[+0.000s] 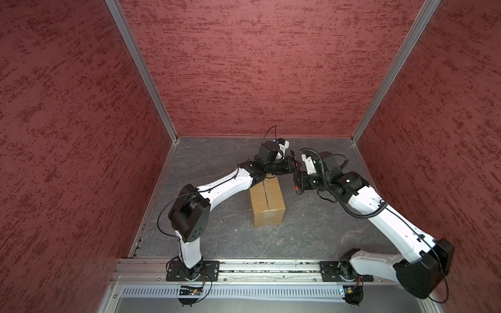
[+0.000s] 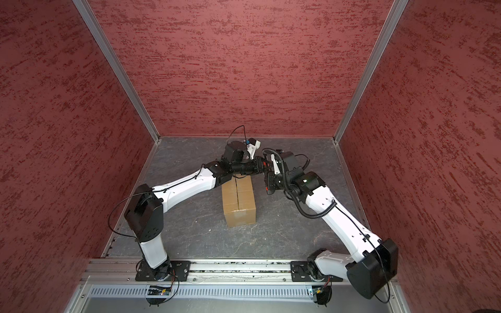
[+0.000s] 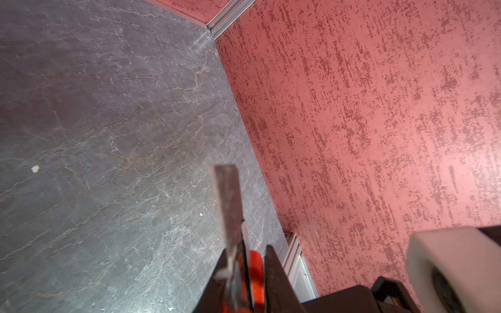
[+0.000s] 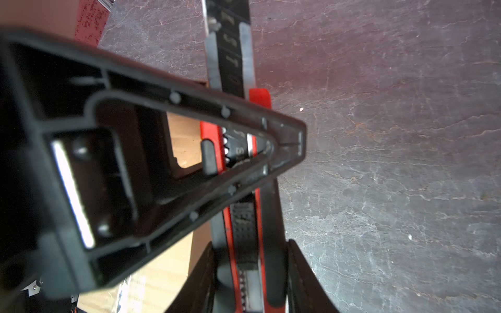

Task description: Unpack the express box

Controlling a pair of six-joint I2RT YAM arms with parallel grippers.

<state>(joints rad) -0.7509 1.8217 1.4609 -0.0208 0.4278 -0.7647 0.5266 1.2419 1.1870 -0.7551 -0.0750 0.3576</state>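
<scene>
1. red textured walls (image 1: 271, 67) close three sides of a grey veined floor (image 1: 217, 235); a metal rail (image 1: 257, 267) carrying both arm bases runs along the near edge, and pale specks (image 3: 34, 169) dot the floor
2. in both top views the express box (image 1: 267, 202) (image 2: 238, 206) stands near the middle of the floor, between the two arms, and the left arm's wrist crosses above its far end
3. its long axis runs from the rail toward the back wall, with the centre seam along that axis and the flaps lying flat and closed
4. the left gripper (image 1: 295, 166) and right gripper (image 1: 297, 182) meet tip to tip above the floor just past the box's far right corner
5. both hold a red-and-black utility knife (image 4: 244, 216): the right gripper is clamped narrow on the handle, the left pinched almost closed on the body, with the blade (image 3: 227, 200) sticking out beyond it
6. the box's far end is hidden; the knife is barely visible in the top views; in the right wrist view a left finger (image 4: 189, 108) blocks all but slivers of cardboard; the blade is blurred
</scene>
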